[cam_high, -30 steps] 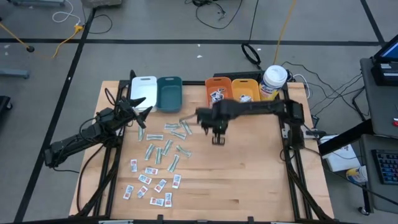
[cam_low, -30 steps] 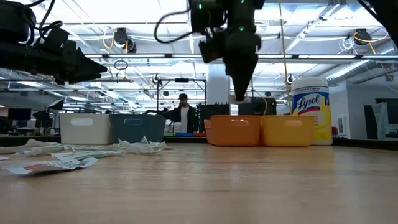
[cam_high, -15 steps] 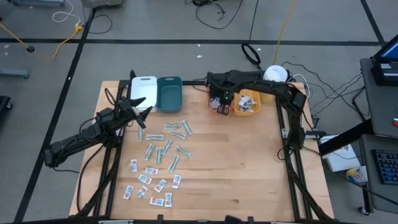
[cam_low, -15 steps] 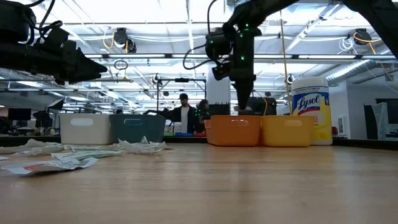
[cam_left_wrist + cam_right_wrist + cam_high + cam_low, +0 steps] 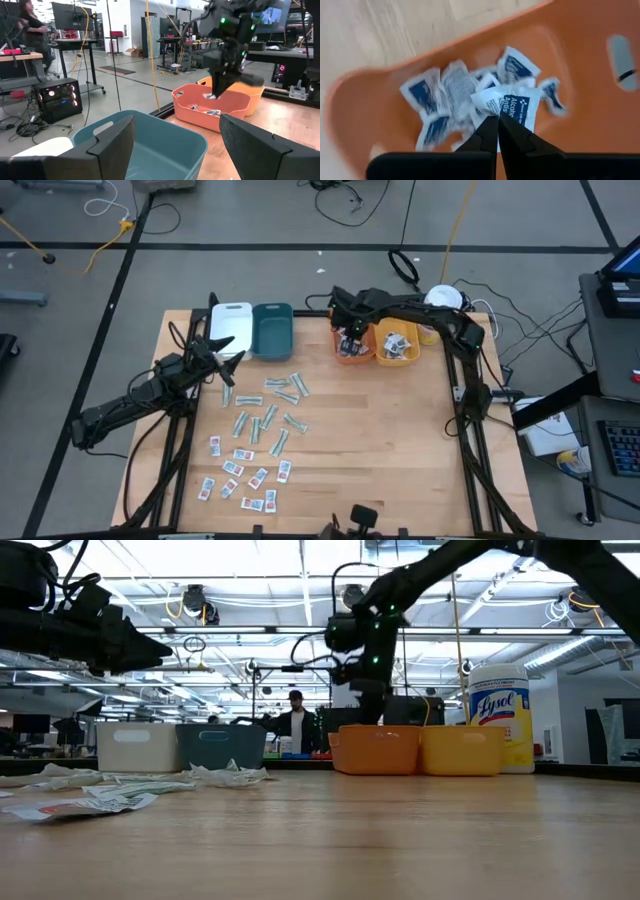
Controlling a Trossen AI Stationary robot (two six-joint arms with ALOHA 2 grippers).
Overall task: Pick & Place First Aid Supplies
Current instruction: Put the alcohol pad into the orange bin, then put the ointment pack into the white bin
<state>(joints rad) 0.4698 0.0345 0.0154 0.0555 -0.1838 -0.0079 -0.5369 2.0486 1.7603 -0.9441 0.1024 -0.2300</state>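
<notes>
My right gripper hangs over the orange bin at the far edge and is shut on a white packet with blue print. Several like packets lie on the bin's floor. In the low view the gripper stands just above the bin's rim. My left gripper is open and empty beside the white bin, with the teal bin before its fingers. Pale-green strips and small red-print packets lie flat on the table. My right gripper pinches the white packet by its near edge between its two fingertips. The fingers point down into the orange bin from above. The packet sticks out beyond the fingertips, above the packets on the bin's floor; whether it touches them I cannot tell.
A yellow-orange bin with packets stands right of the orange one, and a white canister right of that. The white and teal bins stand at the far left. Bare wood lies at the table's right and near side.
My right gripper has gone from the table's middle toward the far edge, to above the orange bin, and has come down toward the bin's rim.
</notes>
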